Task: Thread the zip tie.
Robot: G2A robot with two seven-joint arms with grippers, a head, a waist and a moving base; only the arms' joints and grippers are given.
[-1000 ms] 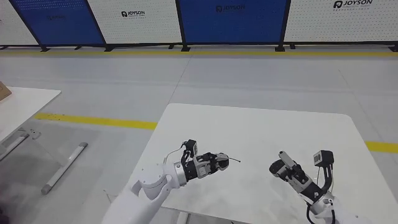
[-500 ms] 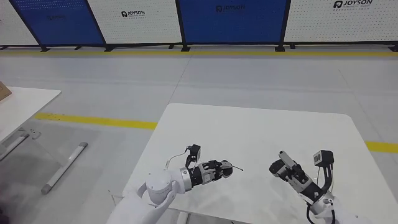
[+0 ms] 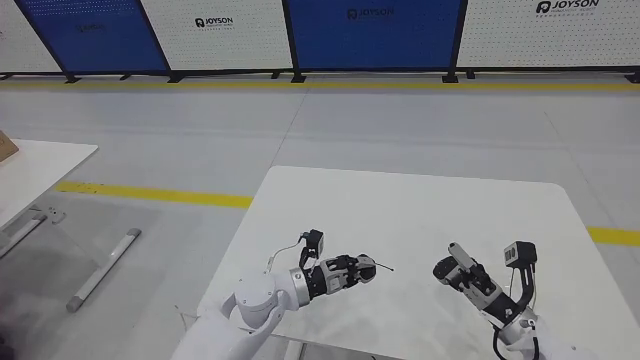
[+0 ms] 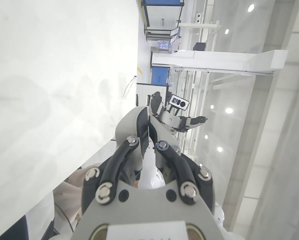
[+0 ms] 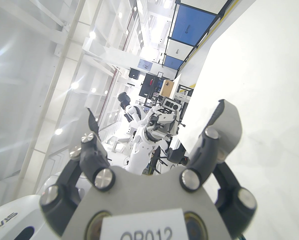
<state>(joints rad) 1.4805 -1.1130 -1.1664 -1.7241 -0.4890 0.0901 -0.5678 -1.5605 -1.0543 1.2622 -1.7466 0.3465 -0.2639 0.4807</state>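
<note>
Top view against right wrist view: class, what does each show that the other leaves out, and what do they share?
Top view adds: most of the outline of the white table, with the right gripper and left gripper above its near half, a gap between them.
Right wrist view adds: the right gripper's fingers up close, spread wide with nothing between them, and ceiling lights.
Shared: the left gripper pinching a thin dark zip tie that sticks out past its tip, the table, and blue and white panels.

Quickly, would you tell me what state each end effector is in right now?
Left end effector: closed on the thin black plastic zip tie.
Right end effector: open, holding nothing.
</note>
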